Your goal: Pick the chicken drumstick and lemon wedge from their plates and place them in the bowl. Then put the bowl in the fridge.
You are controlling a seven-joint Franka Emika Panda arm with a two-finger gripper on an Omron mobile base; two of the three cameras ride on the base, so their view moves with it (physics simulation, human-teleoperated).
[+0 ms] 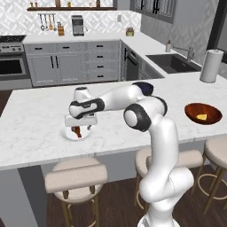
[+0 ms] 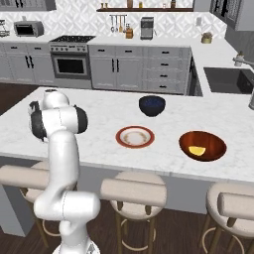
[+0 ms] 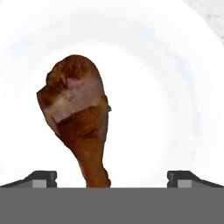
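Observation:
The chicken drumstick [image 3: 78, 113] lies on the white plate [image 3: 175, 65], meat end away from the hand and bone end between my fingertips [image 3: 41, 178]. My gripper [image 3: 112, 179] is open, hanging just above it and straddling the bone. From the left base view the gripper [image 1: 79, 127] points down over the drumstick [image 1: 77, 132] on its plate [image 1: 64, 133]. The lemon wedge [image 2: 197, 151] sits inside the reddish-brown bowl [image 2: 202, 146] at the counter's right. The red-rimmed plate [image 2: 135, 137] holds nothing. The fridge is out of view.
A dark navy bowl [image 2: 152, 105] stands behind the red-rimmed plate. A paper towel roll [image 1: 211, 65] and the sink [image 1: 173, 62] are at the far right. Padded stools [image 1: 76, 177] line the island's near edge.

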